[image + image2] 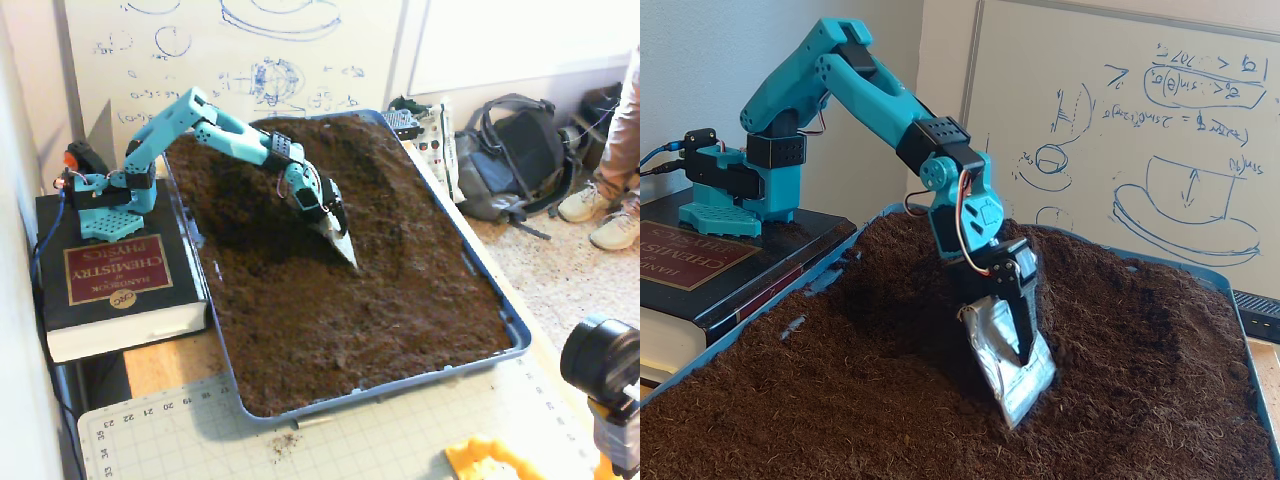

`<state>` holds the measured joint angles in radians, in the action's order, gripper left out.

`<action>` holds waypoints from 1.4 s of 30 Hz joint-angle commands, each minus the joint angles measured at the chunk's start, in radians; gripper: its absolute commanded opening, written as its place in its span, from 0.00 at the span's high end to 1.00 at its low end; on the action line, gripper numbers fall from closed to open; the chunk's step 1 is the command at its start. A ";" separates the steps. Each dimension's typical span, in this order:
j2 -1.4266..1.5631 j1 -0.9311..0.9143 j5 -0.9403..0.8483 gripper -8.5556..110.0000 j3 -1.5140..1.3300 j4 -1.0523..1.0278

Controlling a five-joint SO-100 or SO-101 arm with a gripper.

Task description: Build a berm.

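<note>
My teal arm reaches over a blue tray (519, 339) filled with dark brown soil. My gripper (333, 229) (1020, 343) points down, its black finger pressed flat on a silver foil-wrapped scoop plate (343, 249) (1012, 378). The plate's lower edge is just above the soil near the tray's middle. Just right of the plate in both fixed views, the berm (388, 190) (1135, 290) shows as a raised, curved ridge of loose soil. A shallow hollow lies between the berm and the arm's side of the tray.
The arm's base stands on a thick black book (115, 285) left of the tray. A whiteboard (1140, 110) stands behind it. A backpack (510, 150) and a person's shoes (600, 215) are on the floor at right. A cutting mat (300, 440) and a black camera (600, 360) sit in front.
</note>
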<state>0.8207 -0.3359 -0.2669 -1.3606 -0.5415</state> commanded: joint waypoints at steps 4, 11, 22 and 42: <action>-0.055 -0.034 -0.018 0.92 -0.100 -0.040; -0.123 -0.032 -0.017 0.92 -0.109 -0.038; -0.077 -0.037 -0.017 0.92 -0.206 -0.041; 0.374 -0.021 0.000 0.92 -0.225 -0.041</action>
<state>1.0723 -0.3559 -0.2669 -1.6766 -0.5492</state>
